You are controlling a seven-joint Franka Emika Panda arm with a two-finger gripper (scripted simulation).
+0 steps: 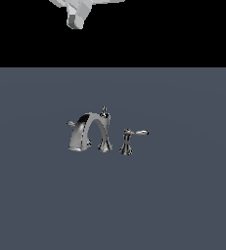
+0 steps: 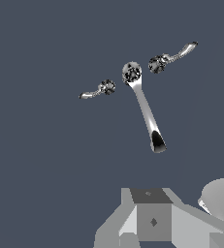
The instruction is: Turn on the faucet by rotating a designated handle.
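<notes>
Surface: a plain, flat worktop in matte slate blue-grey, with no marks or texture; it fills the lower part of the exterior view and the whole background of the wrist view.
Room: beyond the worktop's far edge there is only solid black; no walls or furniture show.
Faucet: a small shiny chrome faucet stands near the middle of the worktop, with a tall arched spout and a small knob on top.
Handle: the stubby handle sits at the exterior view's left of the spout, partly hidden behind the arch, so only its short rounded tip shows. From the wrist view it appears as a small lever apart from the spout.
Other handle: a long bright lever on a flared base stands just beside the spout on the exterior view's right.
Hand: the hand hangs high above, well apart from the faucet, cut off by the frame; I cannot tell whether it is released or clenched.
</notes>
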